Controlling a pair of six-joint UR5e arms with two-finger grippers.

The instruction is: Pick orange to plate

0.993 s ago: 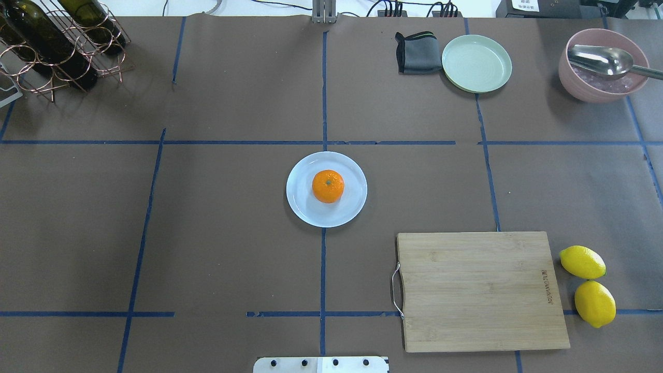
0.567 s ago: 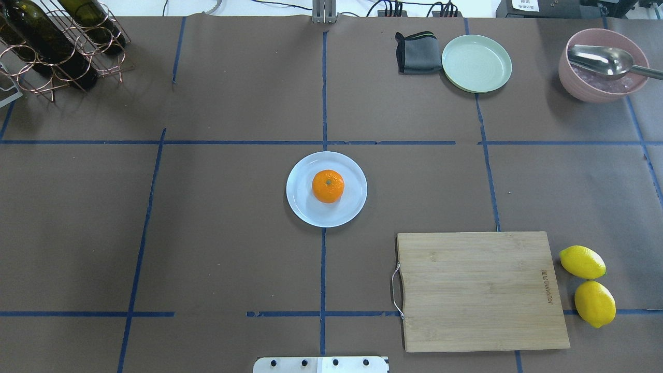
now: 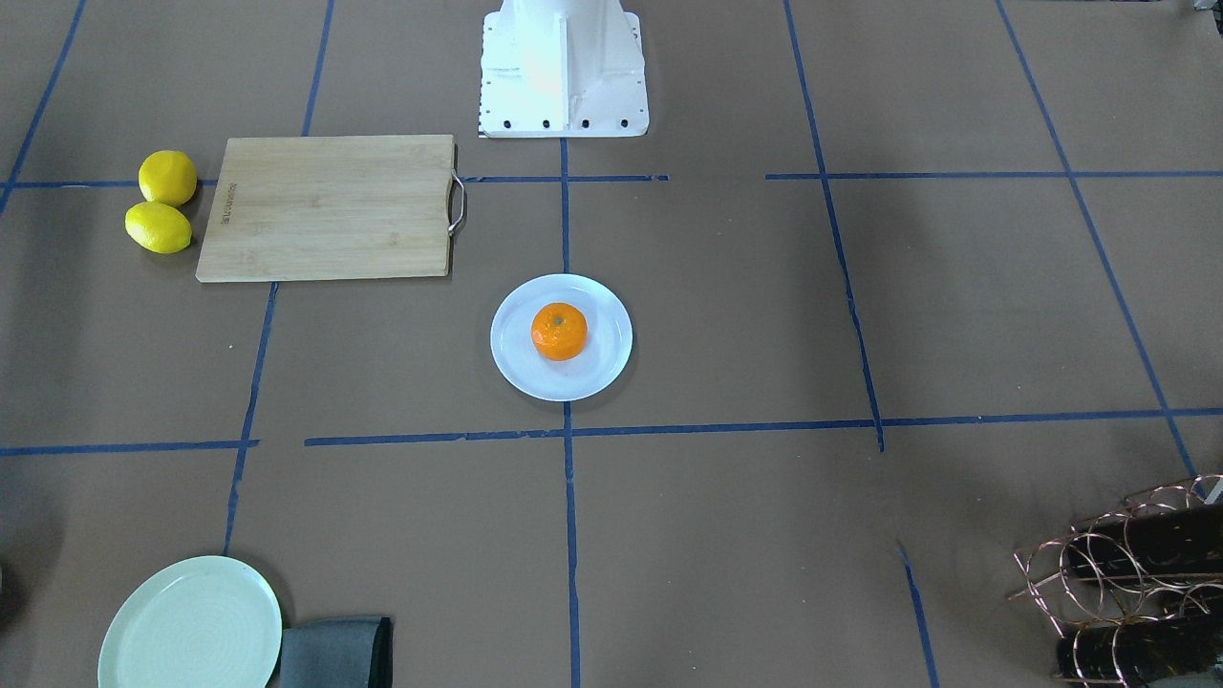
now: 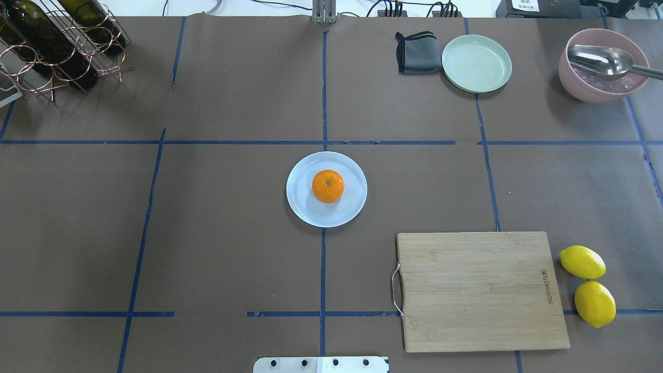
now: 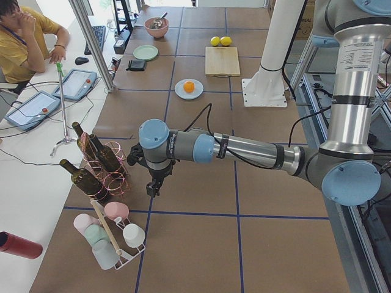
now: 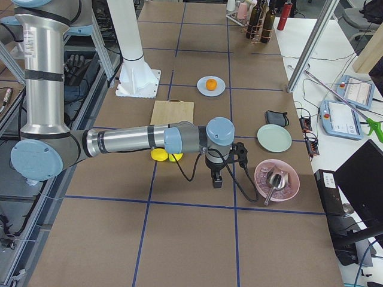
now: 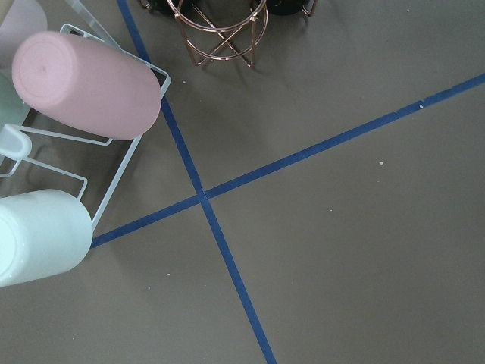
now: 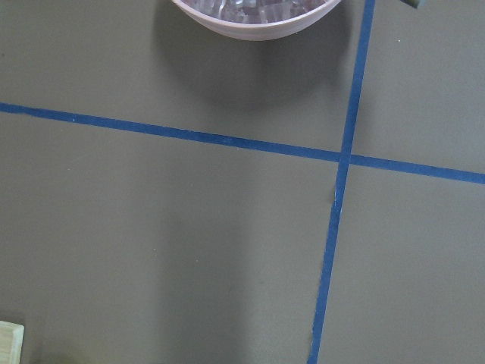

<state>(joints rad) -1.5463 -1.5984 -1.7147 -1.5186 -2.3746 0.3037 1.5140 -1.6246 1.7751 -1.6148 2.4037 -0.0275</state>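
Note:
The orange (image 4: 328,186) rests in the middle of the pale bluish-white plate (image 4: 301,208) at the table's centre, stem dot facing up; it also shows in the front view as the orange (image 3: 559,331) on the plate (image 3: 594,380). No gripper is near it. My left gripper (image 5: 153,186) hangs far off at the left end beside the bottle rack, and my right gripper (image 6: 216,181) hangs at the right end next to the pink bowl. Both show only in the side views, so I cannot tell whether they are open or shut.
A wooden cutting board (image 4: 481,290) lies front right with two lemons (image 4: 588,285) beside it. The green plate (image 4: 476,63), a grey cloth (image 4: 417,53) and a pink bowl (image 4: 575,85) holding a spoon stand at the back right. A wine rack (image 4: 57,46) stands back left, a cup rack (image 7: 68,136) beyond it.

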